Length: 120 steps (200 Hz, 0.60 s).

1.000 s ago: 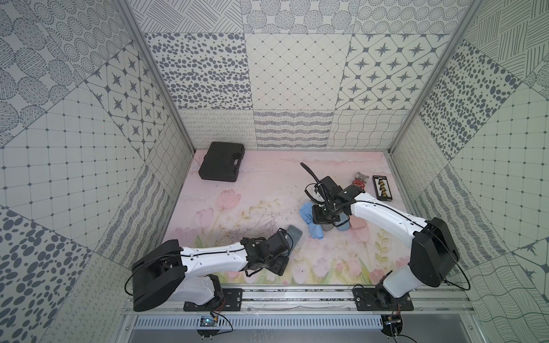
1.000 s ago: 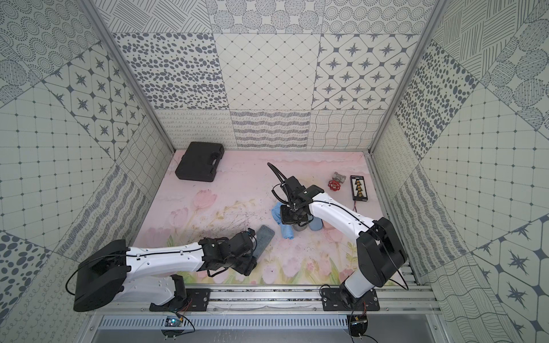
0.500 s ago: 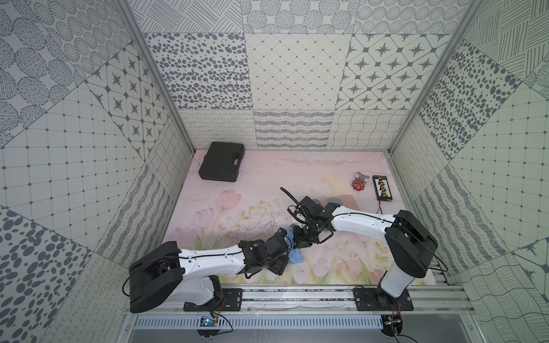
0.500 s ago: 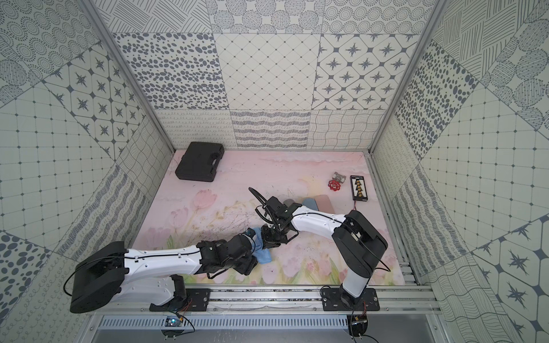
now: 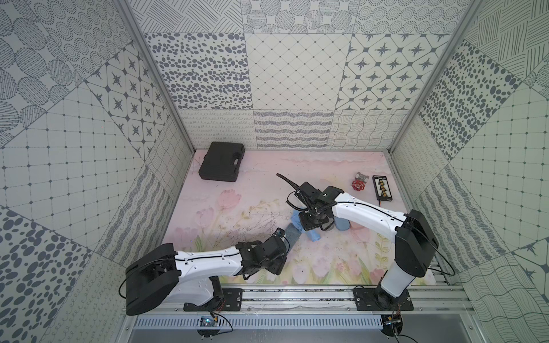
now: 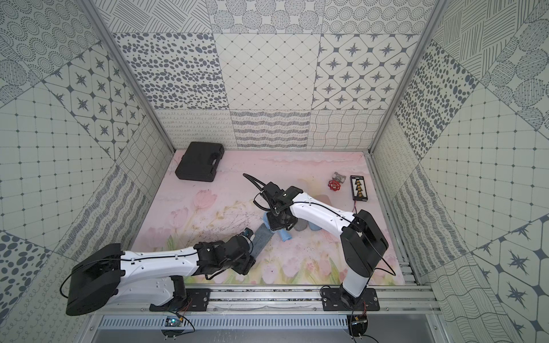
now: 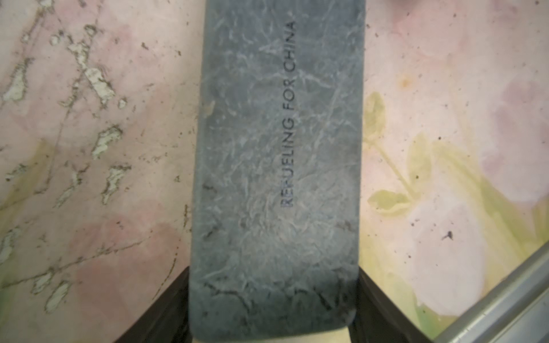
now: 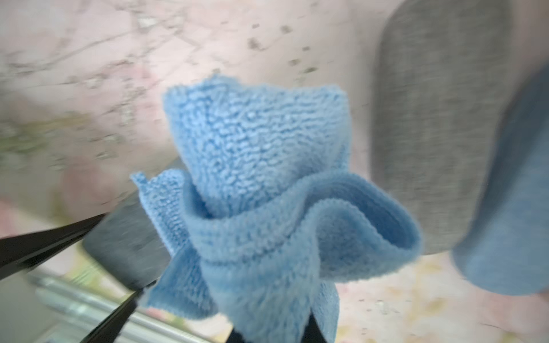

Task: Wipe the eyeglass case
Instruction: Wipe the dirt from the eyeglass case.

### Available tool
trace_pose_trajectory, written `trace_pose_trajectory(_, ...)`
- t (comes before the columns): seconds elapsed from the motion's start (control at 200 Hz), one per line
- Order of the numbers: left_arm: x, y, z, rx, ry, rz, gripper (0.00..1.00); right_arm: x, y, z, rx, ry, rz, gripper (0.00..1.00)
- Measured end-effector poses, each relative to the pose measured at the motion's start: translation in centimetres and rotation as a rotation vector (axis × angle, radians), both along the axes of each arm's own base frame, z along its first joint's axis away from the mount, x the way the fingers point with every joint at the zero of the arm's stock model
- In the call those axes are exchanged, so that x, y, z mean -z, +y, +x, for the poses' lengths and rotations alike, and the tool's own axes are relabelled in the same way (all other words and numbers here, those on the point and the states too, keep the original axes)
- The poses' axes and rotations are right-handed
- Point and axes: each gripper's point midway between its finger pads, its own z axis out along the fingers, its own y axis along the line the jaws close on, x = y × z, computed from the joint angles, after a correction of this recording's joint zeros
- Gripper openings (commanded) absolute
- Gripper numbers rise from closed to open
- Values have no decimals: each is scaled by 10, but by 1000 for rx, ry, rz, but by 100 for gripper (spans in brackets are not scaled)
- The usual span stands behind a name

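Case (image 5: 291, 235) stays clamped in left jaws as right jaws, pinching cloth (image 8: 261, 184), retreat to its far end, likely finishing one pass.

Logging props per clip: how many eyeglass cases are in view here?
3. A dark gray case is gripped by the left end effector; a light gray case and a blue case lie side by side beneath the right arm, which may hide others.

White arms (image 5: 208, 262), black joints (image 5: 416, 240), cables (image 5: 286, 179)
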Motion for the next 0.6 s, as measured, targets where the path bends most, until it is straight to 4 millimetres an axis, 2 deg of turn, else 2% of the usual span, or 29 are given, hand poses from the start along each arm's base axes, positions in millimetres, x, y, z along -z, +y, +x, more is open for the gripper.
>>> trace_pose_trajectory(0.07, -1, 1, 0, -1, -1, -3, 20, -1, 26, -22, 5, 97, 154, 0)
trace_pose_trajectory(0.135, -2, 2, -1, -3, -4, -11, 20, 7, 42, -41, 5, 199, 240, 0)
trace_pose_trajectory(0.205, -2, 3, -2, -3, -6, -17, 19, 20, 46, -51, 13, 285, 268, 0)
trace_pose_trajectory(0.245, -2, 4, -2, -3, -7, -20, 19, 28, 44, -50, 23, 314, 265, 0)
trace_pose_trajectory(0.31, -2, 5, -2, -2, -7, -20, 19, 43, 30, -39, 56, 329, 217, 0)
trace_pose_trajectory(0.39, -1, 5, -2, 0, -9, -13, 19, 57, 3, -14, 86, 276, 62, 0)
trace_pose_trajectory(0.505, 0, 5, 0, -6, -14, -4, 19, 41, -20, 34, 63, 45, -146, 0)
trace_pose_trajectory(0.6, 0, 3, 1, -8, -15, -4, 19, 20, -18, 50, 20, -65, -194, 0)
